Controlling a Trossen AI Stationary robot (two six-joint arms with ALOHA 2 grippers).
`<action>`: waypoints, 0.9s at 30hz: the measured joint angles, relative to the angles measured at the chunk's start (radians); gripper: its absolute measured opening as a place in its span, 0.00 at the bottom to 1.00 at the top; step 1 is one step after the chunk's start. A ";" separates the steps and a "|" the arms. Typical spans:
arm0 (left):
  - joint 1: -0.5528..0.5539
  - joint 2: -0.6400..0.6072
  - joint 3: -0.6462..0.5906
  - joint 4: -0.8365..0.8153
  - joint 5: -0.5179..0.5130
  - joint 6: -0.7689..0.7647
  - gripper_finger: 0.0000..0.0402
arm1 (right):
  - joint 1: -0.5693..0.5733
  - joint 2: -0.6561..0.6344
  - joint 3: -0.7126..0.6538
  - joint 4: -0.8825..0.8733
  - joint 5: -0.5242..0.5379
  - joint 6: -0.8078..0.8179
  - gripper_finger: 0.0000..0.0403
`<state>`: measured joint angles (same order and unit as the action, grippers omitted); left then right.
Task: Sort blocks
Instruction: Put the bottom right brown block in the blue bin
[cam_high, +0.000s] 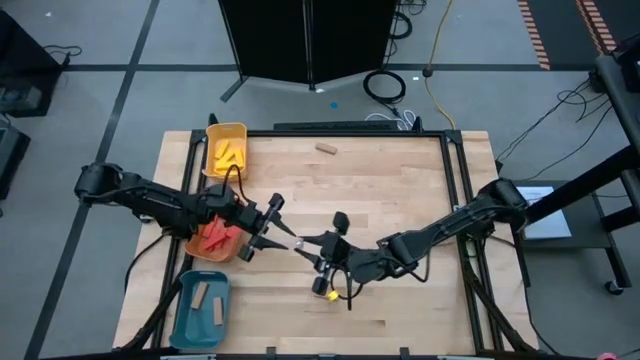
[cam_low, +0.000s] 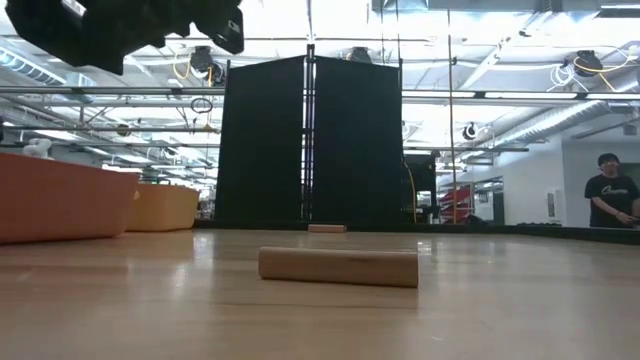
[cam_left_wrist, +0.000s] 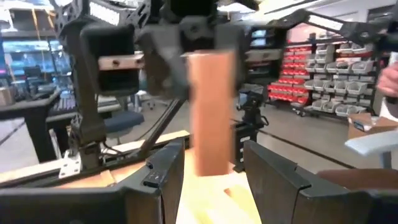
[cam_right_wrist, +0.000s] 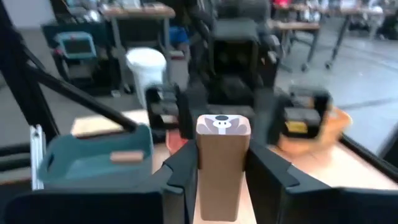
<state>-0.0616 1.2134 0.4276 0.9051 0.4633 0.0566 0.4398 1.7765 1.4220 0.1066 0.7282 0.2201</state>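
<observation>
Both grippers meet above table centre, the right clamped on 1 end of a tan wooden block (cam_high: 297, 243), the left still open at its other end. The left gripper (cam_high: 281, 238) reaches from beside the orange tray (cam_high: 196, 250); the right gripper (cam_high: 305, 247) faces it. 1 more tan block (cam_high: 325, 148) lies at the table's far edge.

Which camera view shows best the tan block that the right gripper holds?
The right wrist view: the tan block stands large and whole between the right gripper fingers. The left wrist view shows it blurred. The high view shows only a sliver. The low view misses it.
</observation>
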 joint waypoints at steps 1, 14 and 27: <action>0.000 0.007 0.003 0.000 -0.002 -0.015 0.40 | -0.008 0.010 0.000 0.040 -0.014 -0.024 0.23; 0.003 0.027 0.010 0.005 -0.011 -0.018 0.40 | -0.055 0.022 0.000 0.078 -0.031 -0.074 0.23; 0.005 0.027 0.010 0.003 -0.019 0.010 0.40 | -0.104 0.021 0.000 0.077 -0.101 -0.045 0.23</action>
<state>-0.0566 1.2400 0.4377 0.9080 0.4438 0.0666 0.3361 1.7977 1.4223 0.1841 0.6277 0.1749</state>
